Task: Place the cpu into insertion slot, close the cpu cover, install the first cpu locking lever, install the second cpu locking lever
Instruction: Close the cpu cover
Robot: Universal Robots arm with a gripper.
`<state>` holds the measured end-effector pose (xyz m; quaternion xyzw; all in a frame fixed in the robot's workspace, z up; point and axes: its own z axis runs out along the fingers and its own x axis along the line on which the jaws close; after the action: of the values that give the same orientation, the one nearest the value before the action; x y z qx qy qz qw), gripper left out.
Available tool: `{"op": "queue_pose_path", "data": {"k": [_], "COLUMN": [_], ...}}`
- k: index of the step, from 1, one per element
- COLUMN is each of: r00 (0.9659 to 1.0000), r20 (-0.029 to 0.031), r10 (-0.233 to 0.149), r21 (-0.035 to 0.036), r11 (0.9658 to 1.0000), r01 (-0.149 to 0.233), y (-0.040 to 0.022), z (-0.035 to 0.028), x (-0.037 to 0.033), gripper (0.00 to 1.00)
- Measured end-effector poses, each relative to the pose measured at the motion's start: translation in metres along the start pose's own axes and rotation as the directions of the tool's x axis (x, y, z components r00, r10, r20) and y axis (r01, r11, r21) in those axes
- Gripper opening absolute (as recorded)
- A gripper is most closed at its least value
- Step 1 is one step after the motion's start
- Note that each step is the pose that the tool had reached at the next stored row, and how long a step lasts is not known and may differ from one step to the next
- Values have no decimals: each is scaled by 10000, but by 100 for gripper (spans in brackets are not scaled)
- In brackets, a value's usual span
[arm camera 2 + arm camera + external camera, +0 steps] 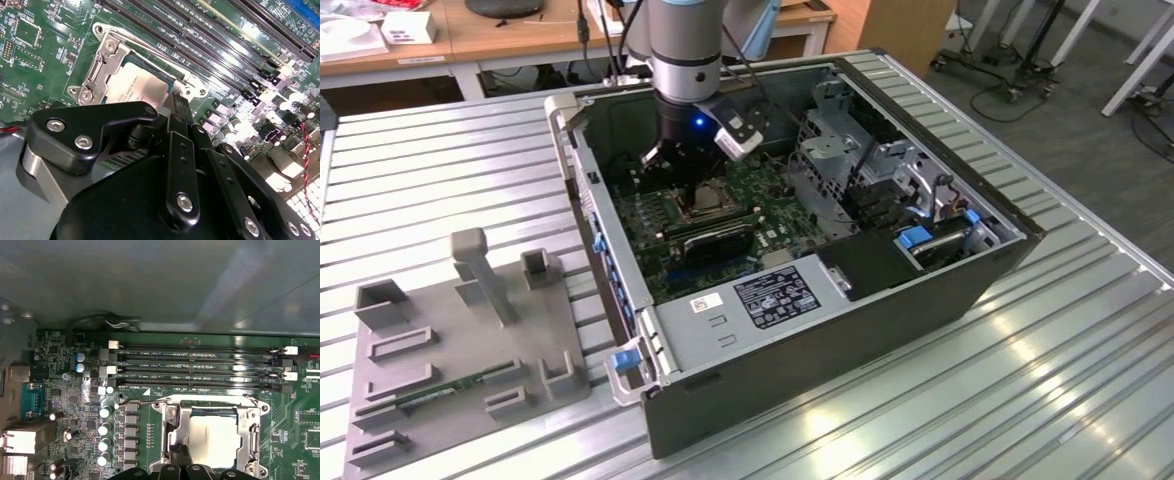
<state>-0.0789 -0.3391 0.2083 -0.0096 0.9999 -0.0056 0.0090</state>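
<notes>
Downward, gripper (179, 102) upright, just above cpu (135, 85)

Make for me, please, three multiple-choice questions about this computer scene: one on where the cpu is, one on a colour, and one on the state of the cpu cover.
1. Where does the cpu lie? A in the insertion slot; B lifted high above it; C beside it.
2. What colour is the motherboard? A blue; B green; C red.
3. How does the cpu cover stand? A raised upright; B taken off; C lying flat over the cpu.

Answers:
1 A: in both wrist views the cpu sits inside the slot's silvery rim.
2 B: the board around the slot is green.
3 C: the frame lies flat and the cpu shows through its window.
</notes>
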Motion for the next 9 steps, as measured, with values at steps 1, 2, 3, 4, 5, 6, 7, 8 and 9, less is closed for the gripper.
{"op": "queue_pose_path", "data": {"k": [1,2,3,4,5,6,7,8,9], "r00": [10000,10000,10000,10000,10000,10000,10000,10000,10000], "r20": [0,-2,-3,-4,-4,-4,-3,-3,-2], "r10": [0,0,0,-1,0,0,0,0,0], "r21": [1,3,4,6,6,6,5,4,4], "r11": [10000,10000,10000,10000,10000,10000,10000,10000,10000], "r01": [0,0,0,1,0,0,0,0,0], "y": [0,0,-1,-1,-1,-1,0,0,1], "z": [6,12,15,16,17,17,18,18,18], "x": [0,0,1,1,1,1,1,1,1], "gripper": [11,11,11,11,11,11,11,11,11]}}
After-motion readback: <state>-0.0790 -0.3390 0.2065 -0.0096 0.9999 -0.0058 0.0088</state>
